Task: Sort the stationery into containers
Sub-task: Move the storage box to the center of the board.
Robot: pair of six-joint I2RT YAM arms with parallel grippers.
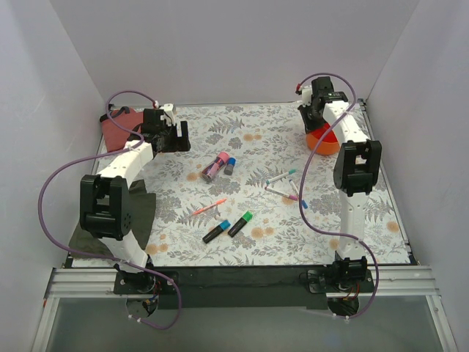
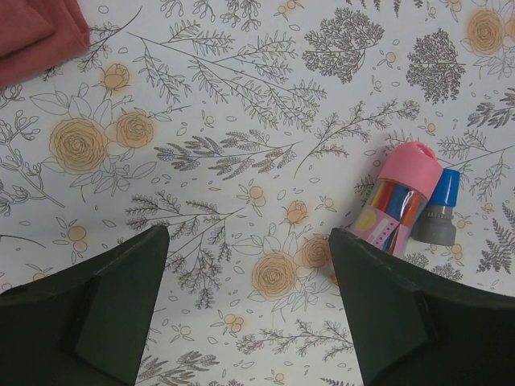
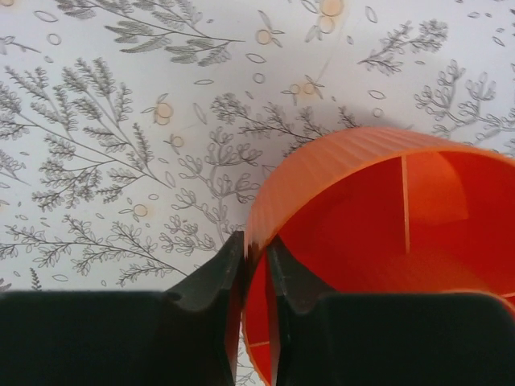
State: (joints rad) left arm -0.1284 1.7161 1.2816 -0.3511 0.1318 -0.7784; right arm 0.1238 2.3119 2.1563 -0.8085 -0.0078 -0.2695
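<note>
My right gripper [image 3: 256,248] is shut on the rim of the round orange cup [image 3: 378,233], one finger inside, one outside; the cup [image 1: 322,139] sits at the far right. My left gripper [image 2: 249,265] is open and empty above the bare table, left of the pink tube [image 2: 398,197] and a grey marker with a blue cap [image 2: 438,205]. In the top view the pink tube [image 1: 215,166] lies mid-table, the orange-red pen [image 1: 209,207] below it, the two black highlighters [image 1: 229,226] near the front, and several white felt-tips [image 1: 287,185] at the right.
A red-brown cloth [image 1: 117,128] lies at the far left corner, also in the left wrist view [image 2: 36,36]. An olive-green cloth [image 1: 143,213] lies at the left near the left arm. White walls close in the table on three sides.
</note>
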